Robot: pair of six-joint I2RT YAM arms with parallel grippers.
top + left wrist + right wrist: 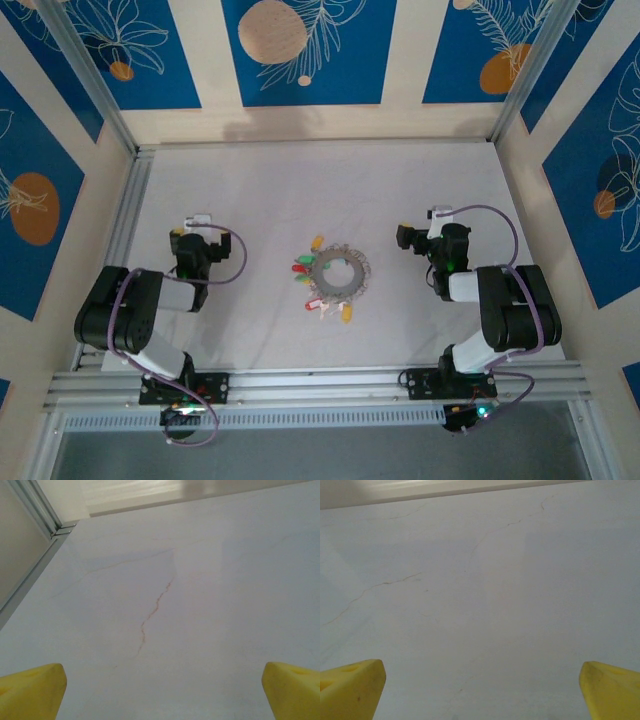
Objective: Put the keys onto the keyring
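Overhead, the keyring [356,276] lies flat on the bench [250,190] with its keys [346,312] radiating outward, while the wrist views look onto bare surface past the left end effector [163,676] and right end effector [482,674], both released wide.

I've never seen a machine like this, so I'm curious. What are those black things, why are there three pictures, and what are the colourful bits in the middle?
The black things are two robot arms, the left arm and the right arm, bolted at the near edge of a white table. The big picture comes from a camera above and behind them. The other two come from small cameras on the wrists, looking past yellow fingers at the table. The left end effector and the right end effector, the grasping parts, are open and hold nothing. In the middle lies a grey keyring with little keys with coloured heads fanned around its rim. Whether they are hooked on is too small to tell.
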